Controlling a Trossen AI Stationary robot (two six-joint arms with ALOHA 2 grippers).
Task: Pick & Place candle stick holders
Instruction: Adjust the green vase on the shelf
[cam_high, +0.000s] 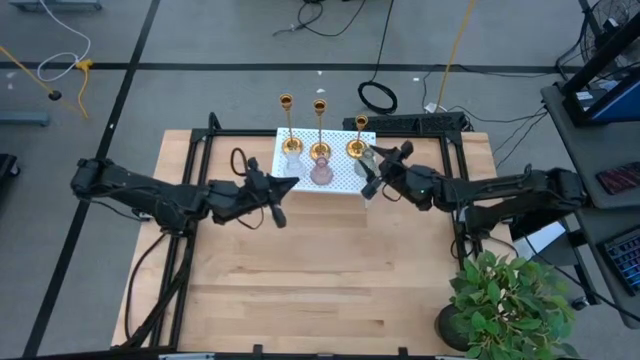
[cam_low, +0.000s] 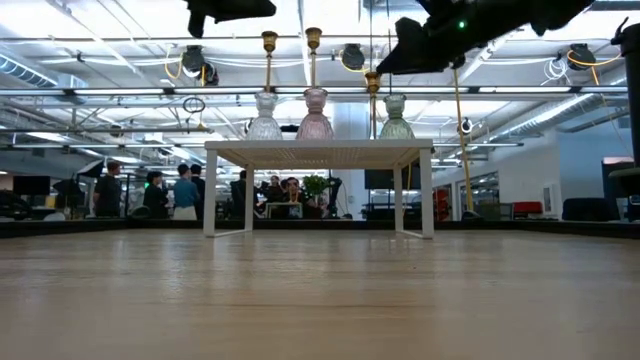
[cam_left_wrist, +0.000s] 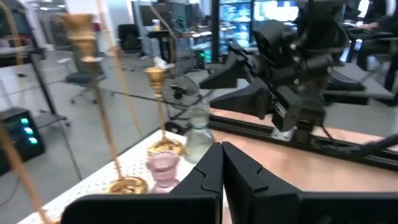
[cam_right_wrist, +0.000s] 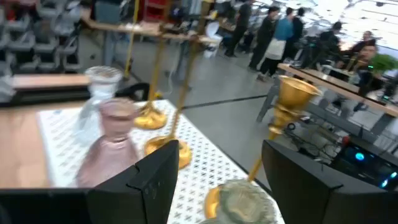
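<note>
Three gold candlesticks (cam_high: 287, 125) (cam_high: 320, 135) (cam_high: 358, 140) stand upright on their round bases on a white perforated stand (cam_high: 335, 185) at the table's far middle. In front of them stand a clear (cam_high: 293, 162), a pink (cam_high: 321, 173) and a greenish glass vase (cam_high: 370, 160). My left gripper (cam_high: 288, 186) is shut and empty, above the table just left of the stand. My right gripper (cam_high: 372, 176) is open at the stand's right end. In the right wrist view (cam_right_wrist: 214, 177) its fingers stand on either side of the greenish vase (cam_right_wrist: 245, 200), with the nearest candlestick (cam_right_wrist: 292, 99) just beyond.
A potted plant (cam_high: 510, 300) stands at the table's near right corner. Black frame rails (cam_high: 200, 150) run along the table's sides. Bare wood (cam_high: 320, 280) lies on the near side of the stand. People (cam_low: 180, 190) stand in the room behind.
</note>
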